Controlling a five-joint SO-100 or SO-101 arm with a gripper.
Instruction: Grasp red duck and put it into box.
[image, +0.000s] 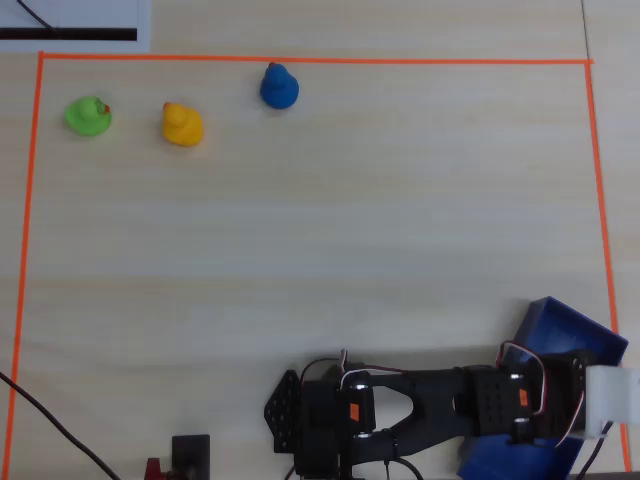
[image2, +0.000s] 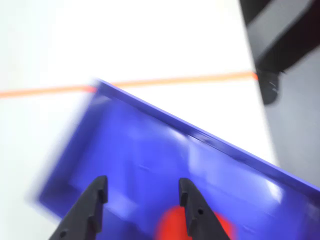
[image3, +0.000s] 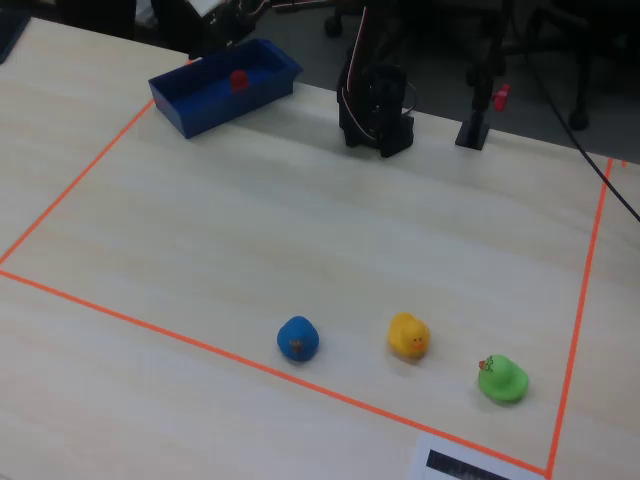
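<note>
Red duck (image2: 192, 226) lies inside the box (image2: 150, 150), below the gripper (image2: 142, 187), whose black fingers stand apart and hold nothing. Blur hides which way the duck faces. In the fixed view the box (image3: 205, 105) runs lengthwise up to the right, the duck (image3: 238, 80) near its middle.

Your arm (image: 420, 410) is black plastic throughout, with orange labels on its servos and red-and-white wires looping along the joints. A white block (image: 610, 398) caps the wrist end. Your gripper (image2: 142, 192) shows two black, notched, pointed fingers (image2: 192, 210).
</note>
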